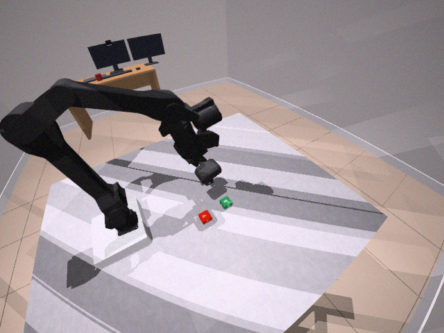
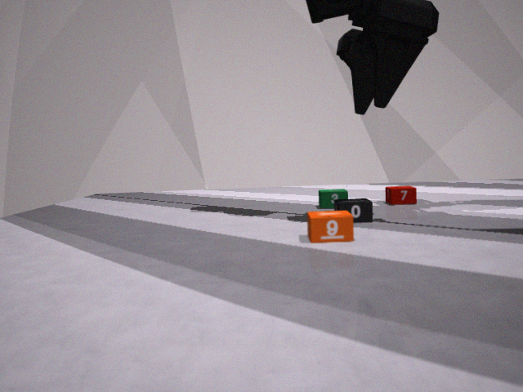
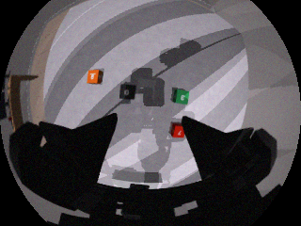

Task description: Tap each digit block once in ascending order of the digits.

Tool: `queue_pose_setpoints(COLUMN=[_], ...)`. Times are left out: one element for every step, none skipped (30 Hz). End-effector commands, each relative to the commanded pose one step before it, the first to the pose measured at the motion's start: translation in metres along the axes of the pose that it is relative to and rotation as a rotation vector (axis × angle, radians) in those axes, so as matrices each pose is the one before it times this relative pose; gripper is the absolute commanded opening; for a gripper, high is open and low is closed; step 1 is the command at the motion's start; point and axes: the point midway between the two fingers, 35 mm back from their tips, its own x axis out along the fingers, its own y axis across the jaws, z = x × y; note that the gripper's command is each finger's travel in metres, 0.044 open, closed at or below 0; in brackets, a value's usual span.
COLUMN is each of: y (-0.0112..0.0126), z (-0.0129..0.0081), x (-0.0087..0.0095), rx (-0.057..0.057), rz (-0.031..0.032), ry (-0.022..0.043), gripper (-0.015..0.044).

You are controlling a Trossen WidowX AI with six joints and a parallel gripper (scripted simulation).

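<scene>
The black block (image 2: 366, 210) (image 3: 127, 91) shows 0. The green block (image 1: 226, 202) (image 2: 327, 198) (image 3: 181, 96) shows 3. The red block (image 1: 205, 217) (image 2: 394, 195) (image 3: 177, 131) shows 7. The orange block (image 2: 316, 229) (image 3: 95, 76) shows an underlined 9. All four stand apart on the table. The arm hides the black and orange blocks in the top view. My gripper (image 1: 208, 176) (image 2: 370, 109) (image 3: 150, 118) is open and empty, pointing down high above the blocks. In the wrist view, the black and green blocks lie beyond the tips, and the red block is beside the right fingertip.
The arm's white base plate (image 1: 101, 250) is at the left in the top view. A wooden desk (image 1: 143, 77) with two monitors stands behind the arm, away from the blocks. Arm shadows fall around and between the blocks.
</scene>
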Motion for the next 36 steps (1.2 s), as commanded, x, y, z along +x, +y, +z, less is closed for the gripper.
queue_pose_setpoints(y=[-0.05265,-0.0127,-0.01015,-0.00591,-0.00194,0.0,0.0,0.0,0.0,0.0,0.0,0.0,0.0,0.0,0.0,0.0,0.0,0.0,0.0,0.0,0.0,0.0,0.0,0.0,0.0,0.0,0.00153,0.00468,0.00816,0.01105,0.01183,0.0125,0.01315,0.01376,0.01435,0.0149], z=[-0.02116,-0.00739,-0.00662,-0.00417,-0.00142,0.0,0.0,0.0,0.0,0.0,0.0,0.0,0.0,0.0,0.0,0.0,0.0,0.0,0.0,0.0,0.0,0.0,0.0,0.0,0.0,0.0,0.00153,0.00454,0.00737,0.00902,0.0086,0.00806,0.00748,0.00685,0.00617,0.00545], x=[-0.01489,-0.00351,-0.0029,-0.00173,-0.00057,0.0,0.0,0.0,0.0,0.0,0.0,0.0,0.0,0.0,0.0,0.0,0.0,0.0,0.0,0.0,0.0,0.0,0.0,0.0,0.0,0.0,-0.00014,-0.00041,-0.00062,-0.00065,-0.0005,-0.00034,-0.00018,-0.00001,0.00015,0.00032], rx=[0.0381,0.0104,0.0086,0.0051,0.0017,0.0,0.0,0.0,0.0,0.0,0.0,0.0,0.0,0.0,0.0,0.0,0.0,0.0,0.0,0.0,0.0,0.0,0.0,0.0,0.0,0.0,0.0,0.0,0.0,0.0,0.0,0.0,0.0,0.0,0.0,0.0], rz=[-0.02707,0.00084,0.00291,0.0027,0.00106,0.0,0.0,0.0,0.0,0.0,0.0,0.0,0.0,0.0,0.0,0.0,0.0,0.0,0.0,0.0,0.0,0.0,0.0,0.0,0.0,0.0,0.00016,0.0005,0.00088,0.00121,0.0013,0.00138,0.00144,0.00149,0.00152,0.00154], ry=[0.12906,0.03342,0.02757,0.01641,0.00544,0.0,0.0,0.0,0.0,0.0,0.0,0.0,0.0,0.0,0.0,0.0,0.0,0.0,0.0,0.0,0.0,0.0,0.0,0.0,0.0,0.0,-0.00024,-0.00069,-0.00108,-0.00124,-0.0011,-0.00094,-0.00078,-0.00061,-0.00044,-0.00026], gripper=[0.04,0.04,0.04,0.04,0.04,0.04,0.04,0.04,0.04,0.04,0.04,0.04,0.04,0.04,0.04,0.04,0.04,0.04,0.04,0.04,0.04,0.04,0.04,0.04,0.04,0.04,0.04,0.04,0.04,0.04,0.04,0.04,0.04,0.04,0.04,0.04])
